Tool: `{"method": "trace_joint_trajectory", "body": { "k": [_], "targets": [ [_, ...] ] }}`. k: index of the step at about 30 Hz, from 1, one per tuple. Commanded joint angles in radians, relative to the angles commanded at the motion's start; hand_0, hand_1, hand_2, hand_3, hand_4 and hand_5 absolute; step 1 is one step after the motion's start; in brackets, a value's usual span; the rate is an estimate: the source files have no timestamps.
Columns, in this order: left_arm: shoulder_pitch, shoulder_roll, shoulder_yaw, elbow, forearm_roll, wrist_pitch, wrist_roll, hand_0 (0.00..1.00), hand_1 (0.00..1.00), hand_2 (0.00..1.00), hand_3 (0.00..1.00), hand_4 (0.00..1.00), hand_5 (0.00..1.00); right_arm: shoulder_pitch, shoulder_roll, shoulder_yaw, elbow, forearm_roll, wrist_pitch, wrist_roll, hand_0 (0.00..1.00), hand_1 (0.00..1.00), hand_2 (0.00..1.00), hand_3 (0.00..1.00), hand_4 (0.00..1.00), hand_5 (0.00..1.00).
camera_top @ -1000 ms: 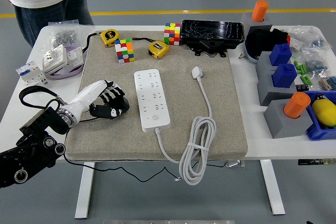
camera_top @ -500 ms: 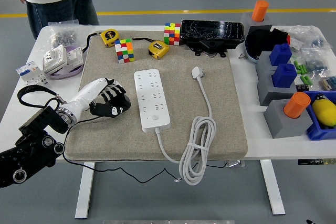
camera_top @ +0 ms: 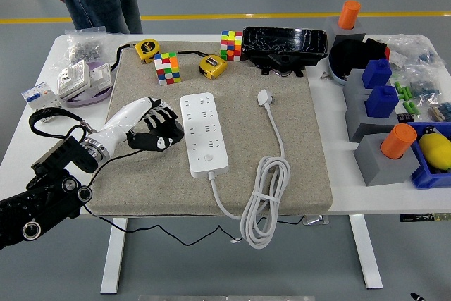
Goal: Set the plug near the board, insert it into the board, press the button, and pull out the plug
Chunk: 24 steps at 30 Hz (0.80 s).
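robot hand (camera_top: 156, 132) at left centre of the frame is curled around the black plug, just beside the power strip (camera_top: 204, 134), the strip's own white plug (camera_top: 265, 96) lying well apart.

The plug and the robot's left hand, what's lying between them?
In the head view, nothing lies between the left hand and the plug it holds.

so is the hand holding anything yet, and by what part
The black plug is held in the fingers. The left hand is moving toward the power strip, fingers closed. The plug is in the hand, left of the strip.
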<state>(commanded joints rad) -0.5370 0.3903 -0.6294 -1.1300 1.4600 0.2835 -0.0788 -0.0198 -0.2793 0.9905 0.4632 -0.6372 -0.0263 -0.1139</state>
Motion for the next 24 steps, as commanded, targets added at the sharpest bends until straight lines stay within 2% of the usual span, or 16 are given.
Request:
{"method": "trace_joint_trajectory", "body": {
  "k": [11,24],
  "targets": [
    [-0.081,-0.045,0.053,0.062,0.008,0.006,-0.024,0.340,0.349,0.419,0.557,0.631,0.002,0.001,-0.003,-0.004,-0.002,0.002,-0.001,0.000,0.681,0.690,0.697,0.603,0.939,0.532],
    [-0.120,-0.071,0.096,0.133,0.027,0.035,-0.054,0.349,0.351,0.414,0.556,0.639,0.002,0.001,-0.002,-0.007,-0.002,0.004,0.000,0.000,0.680,0.688,0.697,0.603,0.939,0.532]
  ]
}}
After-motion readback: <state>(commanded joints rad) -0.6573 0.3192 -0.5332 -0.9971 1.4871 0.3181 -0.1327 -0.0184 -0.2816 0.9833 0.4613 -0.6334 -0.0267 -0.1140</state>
